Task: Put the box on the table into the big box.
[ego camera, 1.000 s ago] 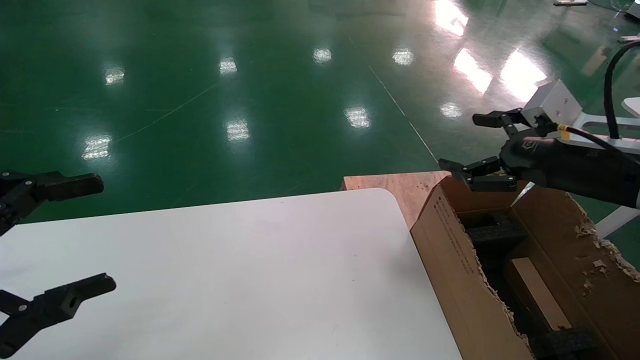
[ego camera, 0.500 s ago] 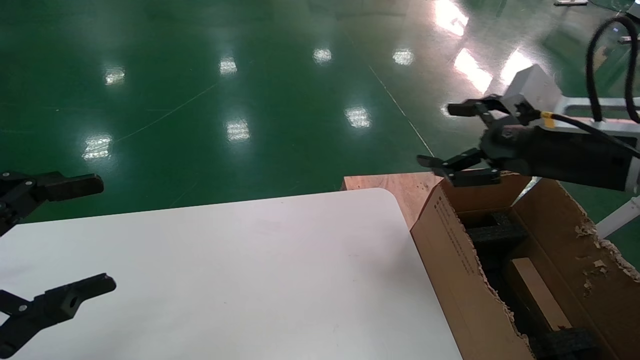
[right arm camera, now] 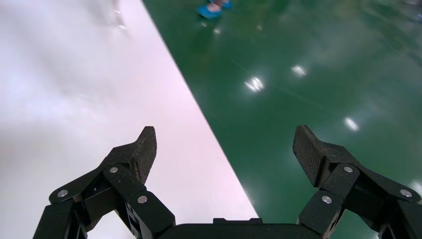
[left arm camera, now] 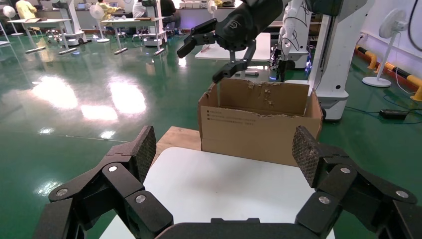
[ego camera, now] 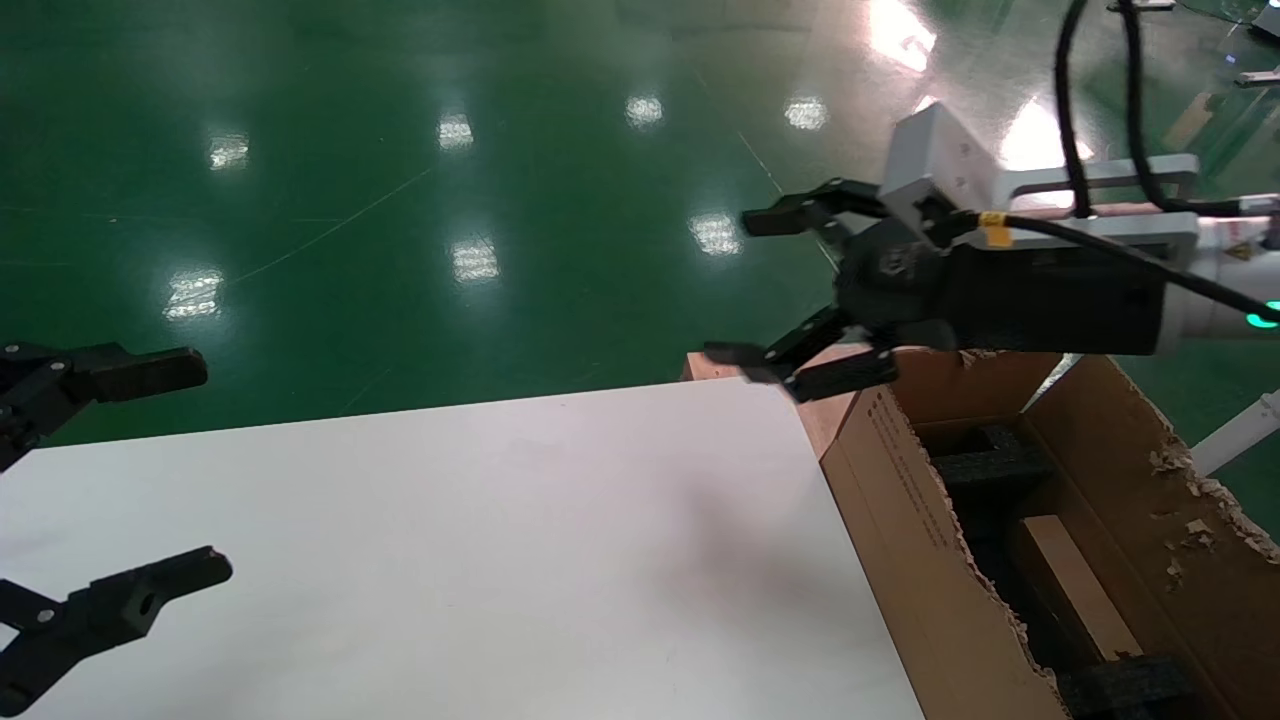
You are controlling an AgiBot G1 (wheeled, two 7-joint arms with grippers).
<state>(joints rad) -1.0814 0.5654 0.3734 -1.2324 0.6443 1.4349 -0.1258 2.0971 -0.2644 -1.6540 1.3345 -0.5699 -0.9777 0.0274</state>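
**A:** Why did the big box point(ego camera: 1000, 540) sit at four o'clock, hard against the bench point(ego camera: 450, 540)?

**B:** Likely so a load could pass straight over the edge into it. Its torn rim stood open, black foam showing inside, and the box point(ego camera: 1080, 585) already lay down in there, a pale slab between the foam blocks, though the view into it was poor, so I'd only say it seemed to be resting flat.

**A:** And the arms?

**B:** The right claw point(ego camera: 770, 290) hung at one o'clock over the bench's far corner, fingers spread, holding nothing. The left claw point(ego camera: 150, 475) sat parked at nine o'clock, likewise spread and empty.

**A:** The surroundings?

**B:** Glossy green floor point(ego camera: 450, 180) with lamp glare, a plywood board point(ego camera: 800, 375) under the carton, other benches beyond in the left wrist view.
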